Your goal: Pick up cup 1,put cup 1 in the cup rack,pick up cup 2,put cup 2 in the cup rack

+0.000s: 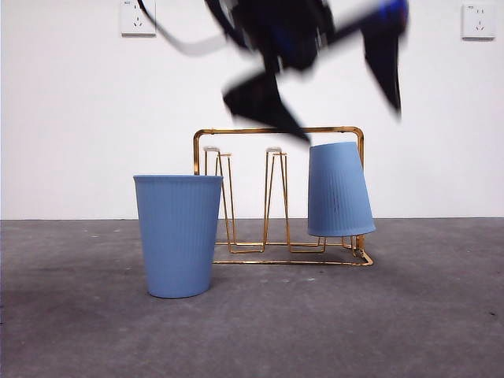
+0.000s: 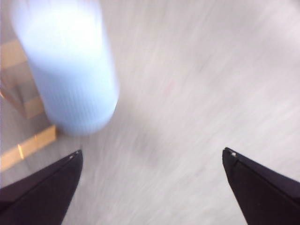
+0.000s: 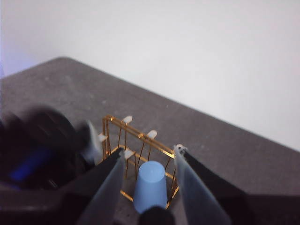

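Note:
One blue ribbed cup (image 1: 178, 236) stands upright on the table, left of the gold wire cup rack (image 1: 279, 132). A second blue cup (image 1: 339, 189) sits upside down on the rack's right end. A motion-blurred gripper with wide-spread jaws hovers above the rack; it matches my left gripper (image 1: 342, 114). In the left wrist view the left gripper (image 2: 152, 157) is open and empty, with a blurred blue cup (image 2: 70, 65) and rack wires (image 2: 28, 145) beyond it. My right gripper (image 3: 150, 152) is mostly closed, high above the rack (image 3: 140, 136) and the upturned cup (image 3: 150, 187).
The table is dark grey, and a white wall with two sockets (image 1: 138, 17) runs behind it. In the right wrist view the blurred left arm (image 3: 42, 150) sits close beside the rack.

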Controlling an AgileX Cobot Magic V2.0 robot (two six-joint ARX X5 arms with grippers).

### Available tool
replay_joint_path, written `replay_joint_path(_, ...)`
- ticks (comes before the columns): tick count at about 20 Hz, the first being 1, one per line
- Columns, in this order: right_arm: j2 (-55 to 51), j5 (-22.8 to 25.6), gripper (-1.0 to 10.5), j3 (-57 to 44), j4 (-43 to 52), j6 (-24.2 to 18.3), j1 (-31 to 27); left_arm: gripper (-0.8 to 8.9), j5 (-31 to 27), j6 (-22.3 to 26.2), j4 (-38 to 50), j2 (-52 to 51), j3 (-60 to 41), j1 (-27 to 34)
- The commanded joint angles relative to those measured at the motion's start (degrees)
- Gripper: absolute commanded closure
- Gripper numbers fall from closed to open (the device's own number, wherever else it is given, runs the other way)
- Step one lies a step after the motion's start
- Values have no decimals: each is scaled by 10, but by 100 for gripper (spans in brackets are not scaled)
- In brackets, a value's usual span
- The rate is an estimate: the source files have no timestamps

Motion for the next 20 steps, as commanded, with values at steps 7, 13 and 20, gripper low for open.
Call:
replay_joint_path(7,101,-78,756,-5,6,58,0,312,-65,68,-95,-276,-2,25)
replay_joint_path(13,202,-126,755,-5,16,77,0,313,-142,96,-207,-373,-2,54)
replay_joint_path(20,337,-172,743,-5,47,88,0,314,-183,95,-313,-447,-2,85)
